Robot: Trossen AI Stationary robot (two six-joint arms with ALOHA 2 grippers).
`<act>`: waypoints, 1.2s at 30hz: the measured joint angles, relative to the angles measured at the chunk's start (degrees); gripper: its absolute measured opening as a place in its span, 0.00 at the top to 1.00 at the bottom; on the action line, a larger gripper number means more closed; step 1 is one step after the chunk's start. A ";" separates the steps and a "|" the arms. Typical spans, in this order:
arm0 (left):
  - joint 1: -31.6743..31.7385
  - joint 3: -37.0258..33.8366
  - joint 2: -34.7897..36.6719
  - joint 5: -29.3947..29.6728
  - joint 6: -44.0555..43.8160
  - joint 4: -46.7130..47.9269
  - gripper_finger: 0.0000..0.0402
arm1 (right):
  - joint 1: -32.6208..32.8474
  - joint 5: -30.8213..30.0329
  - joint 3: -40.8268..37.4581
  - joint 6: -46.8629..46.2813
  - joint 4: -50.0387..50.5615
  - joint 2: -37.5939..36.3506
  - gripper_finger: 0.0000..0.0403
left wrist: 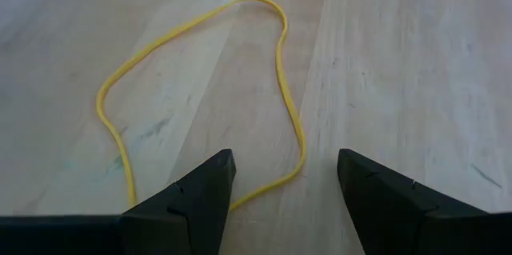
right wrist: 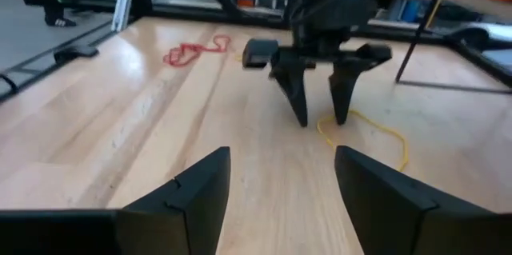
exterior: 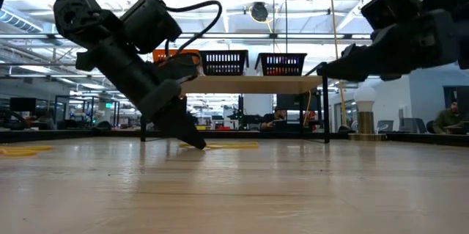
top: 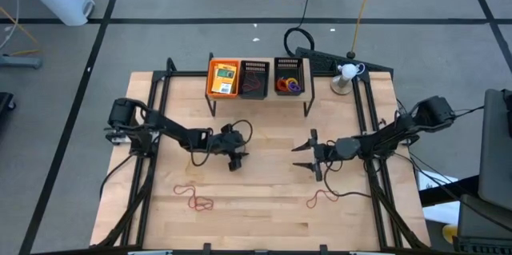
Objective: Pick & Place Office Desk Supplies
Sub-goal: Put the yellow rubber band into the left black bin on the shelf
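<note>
Starting at the left, we see the left gripper [top: 234, 161] tipped down at mid-table, fingertips on the wood and spread wide, holding nothing. A thin yellow rubber band [left wrist: 200, 95] lies flat between and just ahead of its fingers, its long axis running away from the gripper toward about 12 o'clock in the wrist view. We judge this arm far the nearer. To the right, the right gripper [top: 308, 156] hovers level, fingers wide and empty, pointing toward 9 o'clock at the left gripper.
</note>
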State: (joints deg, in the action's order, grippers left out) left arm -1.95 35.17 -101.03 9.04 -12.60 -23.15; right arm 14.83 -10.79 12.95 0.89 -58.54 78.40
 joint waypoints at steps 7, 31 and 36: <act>1.08 -2.29 0.15 -2.78 -3.32 -0.38 0.51 | -1.24 0.03 0.00 -0.63 -0.66 3.11 0.47; -3.17 2.85 5.82 -3.50 0.00 -10.17 1.00 | -1.64 0.07 0.01 -3.23 -6.07 6.18 0.47; -4.49 6.94 11.08 -2.56 6.15 -9.17 1.00 | -1.62 0.09 0.04 -3.52 -5.54 6.20 0.47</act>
State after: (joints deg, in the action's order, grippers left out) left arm -6.43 42.11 -89.95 6.48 -6.45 -32.32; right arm 13.21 -10.70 12.99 -2.63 -64.07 84.60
